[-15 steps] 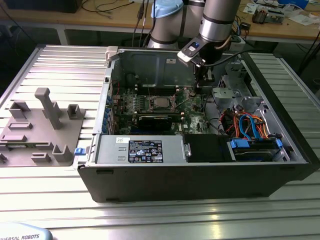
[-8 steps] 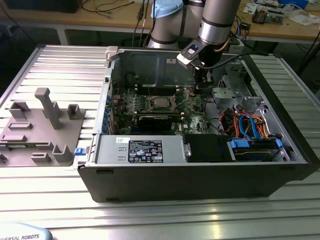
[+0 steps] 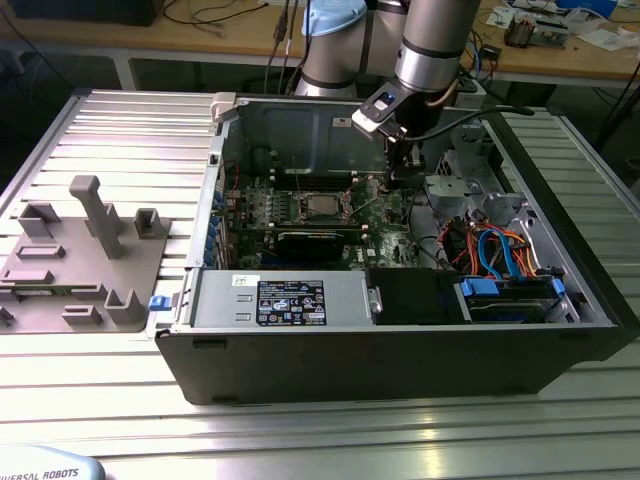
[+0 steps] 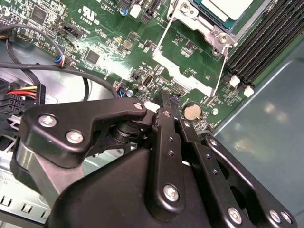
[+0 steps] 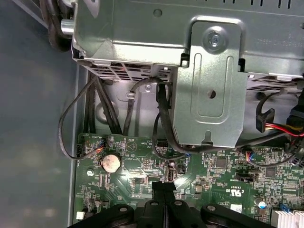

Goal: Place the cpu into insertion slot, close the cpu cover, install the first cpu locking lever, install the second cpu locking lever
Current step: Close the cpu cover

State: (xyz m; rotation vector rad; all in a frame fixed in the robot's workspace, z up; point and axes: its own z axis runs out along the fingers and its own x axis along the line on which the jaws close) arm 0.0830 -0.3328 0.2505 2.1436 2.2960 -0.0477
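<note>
Finds the cpu (image 4: 228, 7) already seated, silver top up, in the insertion slot (image 4: 209, 29) on the green board (image 4: 109, 42), inside the open computer case (image 3: 400, 350) on the desk (image 3: 120, 130). Puts the work at the cover step, by the look of it: with the cpu cover (image 4: 190, 80) lying open just beside the slot, calls for catching its free edge and folding it over the chip. Hovers near that frame, arm (image 3: 430, 40) reaching down into the case, fingers (image 4: 164, 133) pressed together on nothing.

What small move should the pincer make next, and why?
Probably ease the shut pincer forward against the near edge of the cpu cover to start swinging it closed. The cpu lies in the insertion slot, the cover looks swung open toward the pincer, and the tip sits just short of it.
</note>
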